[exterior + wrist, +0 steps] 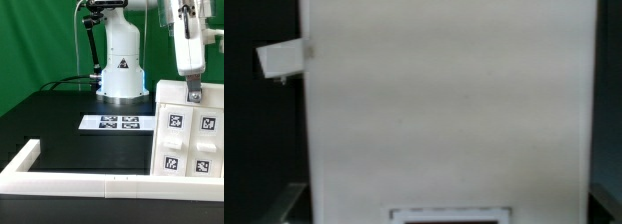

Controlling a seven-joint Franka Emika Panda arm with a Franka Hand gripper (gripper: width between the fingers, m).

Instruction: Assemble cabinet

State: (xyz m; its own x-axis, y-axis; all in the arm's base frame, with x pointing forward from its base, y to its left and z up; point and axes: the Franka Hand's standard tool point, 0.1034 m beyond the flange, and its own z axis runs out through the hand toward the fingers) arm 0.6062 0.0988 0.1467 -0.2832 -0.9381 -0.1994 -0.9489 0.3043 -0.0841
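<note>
Exterior and wrist views of one moment in the cabinet assembly. The white boxy plastic cabinet [188, 128], its front face carrying four square black-and-white marker tags, rests on the black surface [50, 115] at the exterior view's right, its near end close to the long low white rail [90, 183] that edges the surface. The robot's hand [193, 94] hangs from above and meets the cabinet at its top, so the cabinet lies directly beneath the hand and extends from it down to the black surface. The cabinet appears to stand upright. In the wrist view a broad plain white face of the cabinet [446, 110] fills the field. Whether the hand is spread or pinching the far wall cannot be told: the fingertips merge with the white edge. The marker board [118, 123], a flat strip of four tags, lies to the exterior view's left of the cabinet, apart from it. Any coming move probably turns on whether the hand has hold of the cabinet's top.
</note>
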